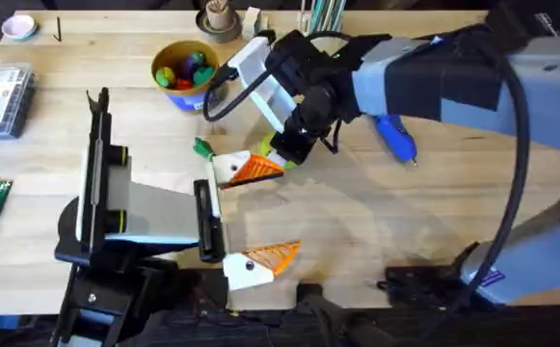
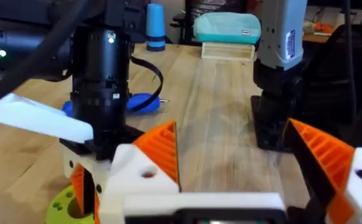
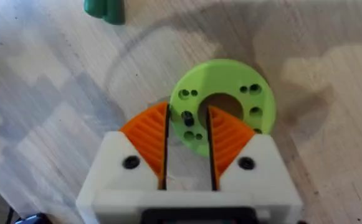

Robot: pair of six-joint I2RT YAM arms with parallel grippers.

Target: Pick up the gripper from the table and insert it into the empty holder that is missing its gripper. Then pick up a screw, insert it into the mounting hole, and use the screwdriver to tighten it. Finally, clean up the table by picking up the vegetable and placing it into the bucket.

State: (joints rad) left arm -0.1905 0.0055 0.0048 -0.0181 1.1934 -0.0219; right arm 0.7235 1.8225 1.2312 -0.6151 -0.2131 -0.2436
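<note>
Right pincer point(image 3: 187, 146) hangs over lime disc point(image 3: 255, 99), barely parted, nothing gripped. Left pincer point(image 1: 253, 214) spread wide, empty. Vegetable point(image 1: 202, 147) lies on table point(image 1: 405, 222), near bucket point(image 1: 157, 66). Looks like the screw-picking step. Next: descend, close on screw in disc.

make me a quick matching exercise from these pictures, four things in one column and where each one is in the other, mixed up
Things:
1. bucket
2. screwdriver
3. vegetable
4. green disc

Places:
A. lying on the table, just behind the left gripper's upper finger
B. flat on the table, right under the right gripper's tips
C. standing at the back of the table, toys inside
D. lying on the table, beside the right arm

Pairs: 1-C, 2-D, 3-A, 4-B
</note>
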